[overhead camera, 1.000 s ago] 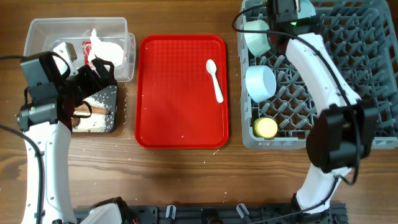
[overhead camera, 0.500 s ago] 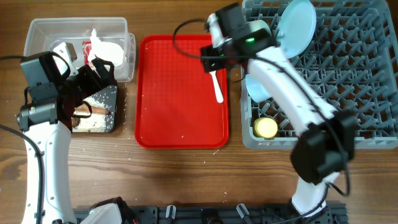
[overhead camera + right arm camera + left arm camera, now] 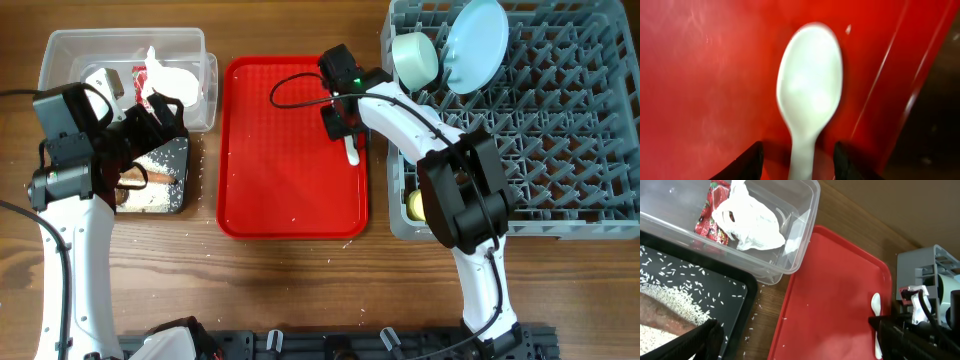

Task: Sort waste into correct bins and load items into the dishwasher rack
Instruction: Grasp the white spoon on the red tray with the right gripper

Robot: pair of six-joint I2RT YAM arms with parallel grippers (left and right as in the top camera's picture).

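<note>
A white plastic spoon (image 3: 352, 151) (image 3: 810, 85) lies on the right side of the flat red tray (image 3: 285, 150). My right gripper (image 3: 338, 117) (image 3: 800, 162) is low over it, jaws astride the handle with a gap on each side. My left gripper (image 3: 152, 122) (image 3: 795, 340) hangs wide open by the black tray (image 3: 176, 160), holding nothing. The clear tub (image 3: 60, 48) holds a red-and-white wrapper (image 3: 710, 215) and crumpled white paper (image 3: 750, 222). Rice (image 3: 670, 297) and a brown stick (image 3: 660, 314) lie in the black tray. The pale blue plate (image 3: 475, 45) and a bowl (image 3: 415, 58) stand in the grey rack (image 3: 560, 150).
A yellow cup (image 3: 411, 205) sits at the rack's near left corner, half hidden by my right arm. Loose rice grains (image 3: 756, 330) dot the wooden table between the black tray and the red tray.
My right arm swung left from the rack to the red tray and came down over the spoon, its jaws narrowing. The plate now stands in the rack. The left arm has not moved.
</note>
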